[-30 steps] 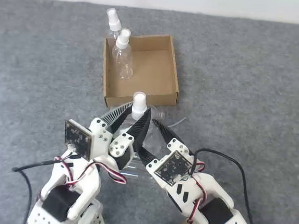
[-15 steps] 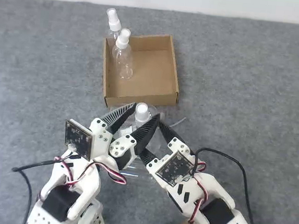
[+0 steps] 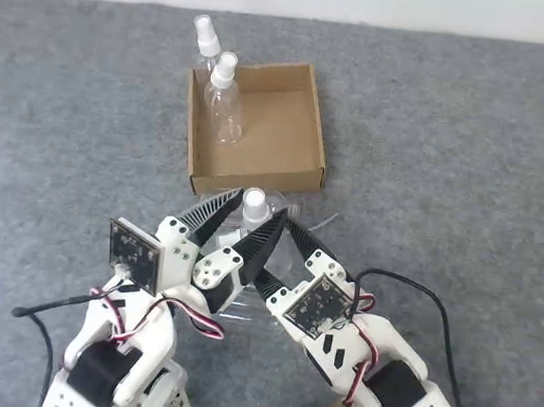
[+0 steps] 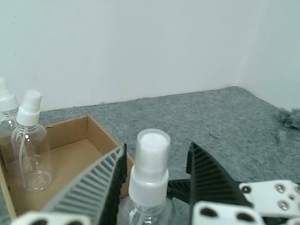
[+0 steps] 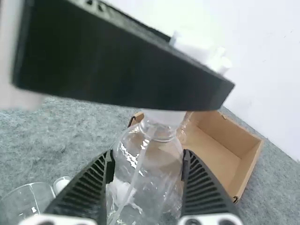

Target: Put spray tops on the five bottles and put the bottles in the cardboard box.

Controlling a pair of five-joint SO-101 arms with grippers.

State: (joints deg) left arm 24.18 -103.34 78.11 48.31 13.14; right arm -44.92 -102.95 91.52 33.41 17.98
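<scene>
Now the left tool (image 4: 157, 150), at the left of the high view, brackets a white spray top (image 3: 255, 202). Its two ribbed black fingers are well apart. One finger is against the top's collar, and a slim gap shows on the other side, so it looks loosely parted rather than clamped.

Farther back stands a shallow cardboard box (image 3: 279, 128) on the grey surface (image 3: 469, 135). A capped bottle (image 3: 225, 109) is upright in its far left corner. A second capped bottle (image 3: 207, 38) stands at that same corner, and whether it is inside the wall or just behind it cannot be told.

Just in front of the box's near wall, the clear bottle (image 5: 150, 140) stands upright under the spray top. To the right, the right tool (image 5: 147, 157) is closed on the bottle's body, with one finger against each side.

A second ago the spray top was higher, with the left tool's fingers closer together. Since then the top has come down onto the bottle's neck, and the left arm has shifted slightly to the left.

The top now appears to be seated, though whether it is fully fastened cannot be seen. If it is, this is the third finished bottle, ready to be lifted the short way into the box, with two more still to cap.
</scene>
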